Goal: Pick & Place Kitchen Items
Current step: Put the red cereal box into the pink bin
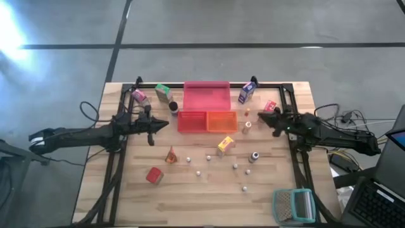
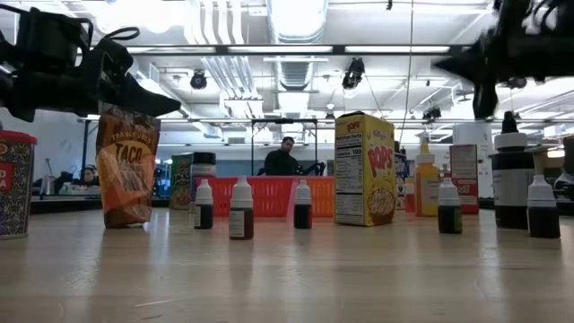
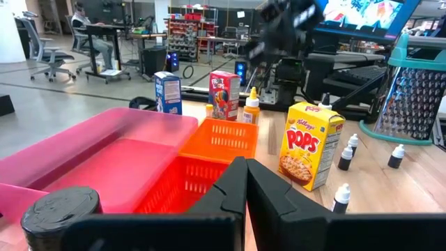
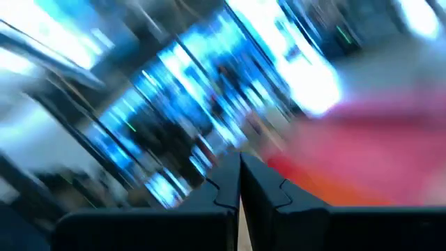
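Note:
Small groceries are scattered over the wooden table: a yellow POPS carton (image 1: 225, 145) (image 3: 310, 143), an orange taco bag (image 1: 171, 154) (image 2: 126, 166), a red can (image 1: 154, 175), a green carton (image 1: 163, 92), a blue carton (image 1: 247, 93), a dark-lidded jar (image 1: 173, 106) (image 3: 59, 209) and small dark bottles (image 1: 255, 156) (image 2: 240, 209). All stand on their bases. My left gripper (image 1: 152, 128) (image 3: 245, 166) is shut and hovers left of the red tray. My right gripper (image 1: 262, 118) (image 4: 240, 164) is shut and hovers right of the orange tray. The right wrist view is smeared.
A large pink tray (image 1: 205, 96) lies by the far edge, with a red tray (image 1: 192, 120) and an orange tray (image 1: 221, 120) side by side in front of it. A teal-framed mesh grater (image 1: 293, 204) sits at the near right corner. People sit at desks beyond the table.

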